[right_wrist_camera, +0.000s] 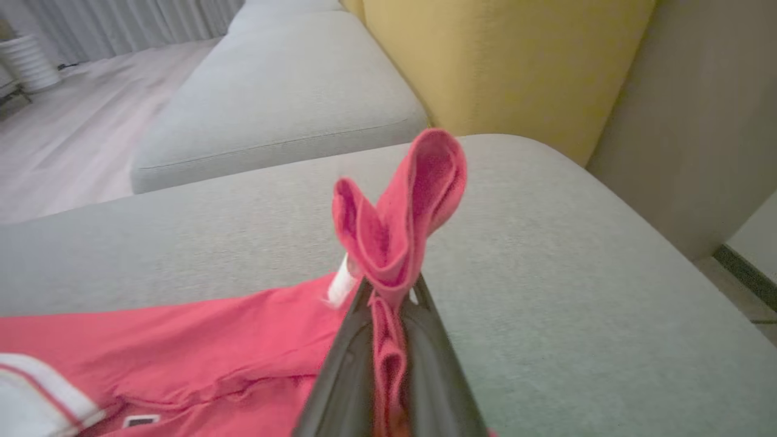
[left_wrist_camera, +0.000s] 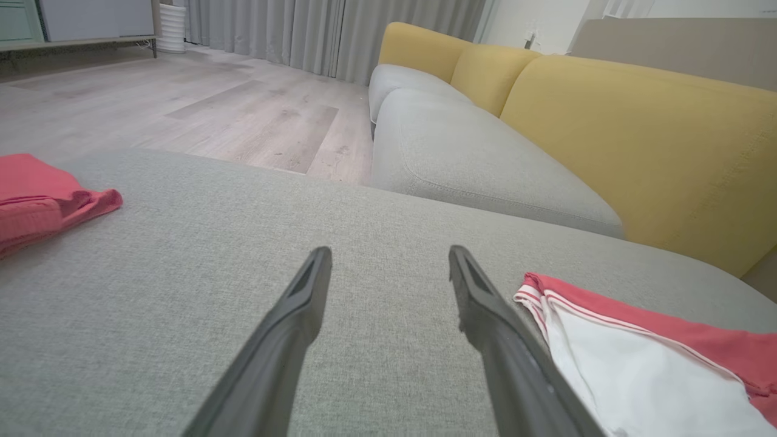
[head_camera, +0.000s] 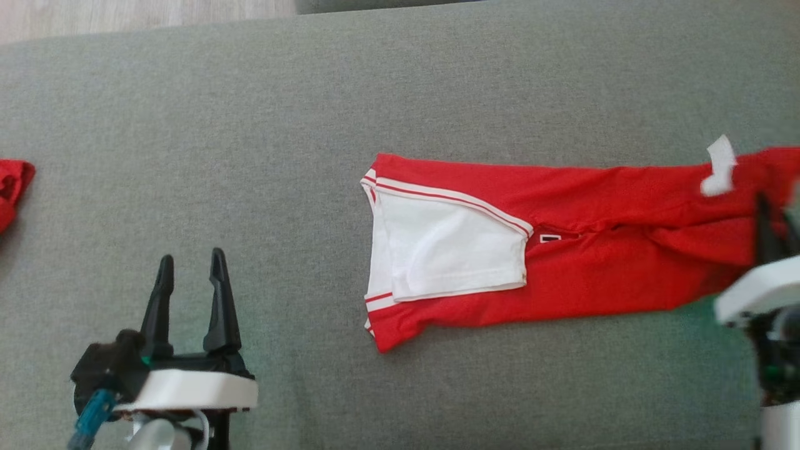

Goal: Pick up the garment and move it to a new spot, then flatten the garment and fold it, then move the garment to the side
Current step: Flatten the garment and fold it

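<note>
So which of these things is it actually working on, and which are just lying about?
In the job: red-and-white garment, one end pinched in the right fingers; left fingers, open and empty.
Just lying about: other red cloth at the far left; yellow-backed sofa.

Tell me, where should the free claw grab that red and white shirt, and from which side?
Probably the striped edge at the left end of the shirt, coming in low from the robot's left. That end lies flat on the grey cushion facing the open left claw, while the right claw pinches the far end.
</note>
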Available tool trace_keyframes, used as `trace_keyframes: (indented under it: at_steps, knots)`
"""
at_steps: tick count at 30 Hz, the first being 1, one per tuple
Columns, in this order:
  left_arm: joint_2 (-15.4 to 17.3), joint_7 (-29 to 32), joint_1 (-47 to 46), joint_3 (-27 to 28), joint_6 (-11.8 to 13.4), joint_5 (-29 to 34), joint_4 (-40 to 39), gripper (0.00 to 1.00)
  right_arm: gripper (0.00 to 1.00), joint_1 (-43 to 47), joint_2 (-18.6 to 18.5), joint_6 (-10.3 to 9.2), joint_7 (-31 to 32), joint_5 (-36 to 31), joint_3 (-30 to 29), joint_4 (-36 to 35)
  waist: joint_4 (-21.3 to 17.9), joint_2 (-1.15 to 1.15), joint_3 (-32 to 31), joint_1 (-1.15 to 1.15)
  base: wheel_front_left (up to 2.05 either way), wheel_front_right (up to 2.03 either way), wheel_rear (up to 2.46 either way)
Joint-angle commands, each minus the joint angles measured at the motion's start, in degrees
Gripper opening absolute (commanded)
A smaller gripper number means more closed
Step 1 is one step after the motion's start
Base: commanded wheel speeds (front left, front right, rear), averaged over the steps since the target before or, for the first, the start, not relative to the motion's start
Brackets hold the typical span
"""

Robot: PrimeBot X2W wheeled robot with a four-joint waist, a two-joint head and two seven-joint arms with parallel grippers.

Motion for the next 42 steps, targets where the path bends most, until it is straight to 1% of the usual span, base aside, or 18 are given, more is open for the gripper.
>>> trace_keyframes:
  at_steps: [1, 6, 10, 12, 16, 21, 26, 27, 32, 35, 36, 37, 38, 39, 42]
  knots:
    - [1.47, 0.2, -2.25, 1.43, -0.11, -0.13, -1.29, 1.0, 0.0, -0.79, -0.35, 0.43, -0.28, 0.91, 2.85, -3.06, 0.02, 0.0, -0.04, 0.0, 0.0, 0.0, 0.0]
    - [1.91, 0.89, -2.99, 1.36, -0.22, -0.26, -1.27, 1.0, 0.0, -1.19, 0.81, 0.43, -0.19, 3.97, 10.02, -4.45, 0.32, 0.0, 0.04, 0.0, 0.0, 0.0, 0.0]
    - [1.99, 1.07, -3.48, 1.19, -0.27, -0.26, -1.28, 1.0, 0.0, -2.47, 1.28, 0.43, -0.2, 6.72, 17.39, -3.12, 0.72, 0.0, -0.04, 0.0, 0.0, 0.0, 0.0]
    - [1.99, 1.05, -3.69, 1.04, -0.36, -0.23, -1.25, 1.0, 0.0, -3.44, 1.43, 0.43, -0.76, 8.0, 20.59, -2.03, 1.06, 0.0, -0.06, 0.0, 0.0, 0.0, 0.0]
    - [1.63, 0.9, -4.28, 0.47, -0.66, -0.1, -1.2, 1.0, 0.0, -5.63, 1.5, 0.43, -2.92, 12.9, 27.2, 0.76, 2.22, 0.0, -0.18, 0.0, 0.0, 0.0, 0.0]
    - [0.8, 0.95, -5.05, -0.84, -0.95, 0.25, -1.42, 1.0, 0.0, -8.32, 1.52, 0.43, -5.03, 16.64, 35.13, 4.45, 4.55, 0.0, -0.3, 0.0, 0.0, 0.0, 0.0]
    - [0.09, 0.77, -5.46, -1.63, -1.2, 0.27, -1.22, 1.0, 0.0, -10.7, 1.52, 0.43, -6.71, 19.16, 39.77, 8.74, 7.09, 0.0, -0.34, 0.0, 0.0, 0.0, 0.0]
    - [0.09, 0.77, -5.46, -1.63, -1.2, 0.27, -1.22, 1.0, 0.0, -10.7, 1.52, 0.43, -6.71, 19.16, 39.77, 8.74, 7.09, 0.0, -0.34, 0.0, 0.0, 0.0, 0.0]
    - [-0.27, 0.47, -5.59, -1.88, -1.28, 0.2, -0.76, 1.0, 0.0, -12.89, 1.53, 0.43, -8.32, 22.73, 42.4, 13.62, 9.09, 0.0, -0.27, 0.0, 0.0, 0.0, 0.0]
    - [-0.37, 0.29, -5.64, -2.0, -1.48, 0.1, -0.38, 1.0, 0.0, -14.56, 1.53, 0.43, -9.12, 23.1, 43.65, 17.16, 9.87, 0.0, -0.29, 0.0, 0.0, 0.0, 0.0]
    - [-0.42, 0.23, -5.65, -2.05, -1.53, 0.09, -0.27, 1.0, 0.05, -15.04, 1.53, 0.43, -9.42, 23.15, 44.06, 18.24, 10.05, 0.0, -0.32, 0.0, 0.0, 0.0, 0.0]
    - [-0.48, 0.18, -5.65, -2.1, -1.52, 0.1, -0.18, 1.0, 0.32, -15.34, 1.53, 0.43, -9.77, 23.7, 44.29, 19.26, 10.18, 0.0, -0.38, 0.0, 0.0, 0.0, 0.0]
    - [-0.53, 0.13, -5.62, -2.15, -1.52, 0.1, -0.09, 1.0, 0.95, -15.5, 1.53, 0.43, -10.11, 24.94, 44.44, 20.13, 10.3, 0.0, -0.48, 0.0, 0.0, 0.0, 0.0]
    - [-0.56, 0.08, -5.58, -2.18, -1.51, 0.08, 0.01, 1.0, 1.0, -15.7, 1.53, 0.43, -10.64, 26.26, 44.6, 20.79, 10.37, 0.0, -0.59, 0.0, 0.0, 0.0, 0.0]
    - [-0.59, -0.03, -5.32, -2.23, -1.43, 0.02, 0.25, 1.0, 1.0, -16.76, 1.53, 0.43, -12.1, 28.74, 45.51, 22.2, 10.19, 0.0, -0.98, 0.0, 0.0, 0.0, 0.0]
